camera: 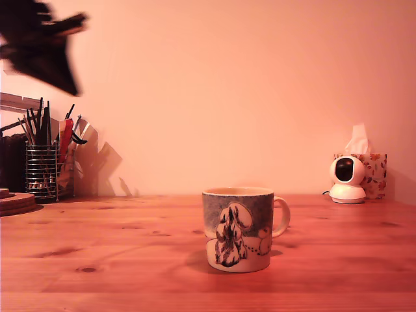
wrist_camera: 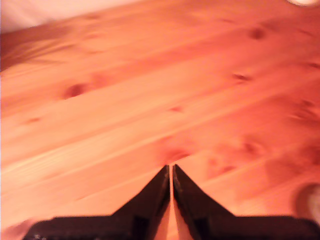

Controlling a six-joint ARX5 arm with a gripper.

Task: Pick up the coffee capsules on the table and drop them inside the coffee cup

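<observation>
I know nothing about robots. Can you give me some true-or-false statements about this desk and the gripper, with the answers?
1. The white mug stands upright on the wooden table. True.
2. The gripper is lowered into the mug. False: in the exterior view it hangs high at the left, well above the table and away from the mug.
3. The gripper's fingers are spread wide. False: the wrist view shows them almost together, with only a thin slit and nothing between them.
4. A wire pen holder stands at the exterior view's left, near the wall. True.
5. A small white camera sits in front of a tissue box at the exterior view's right. True.
</observation>
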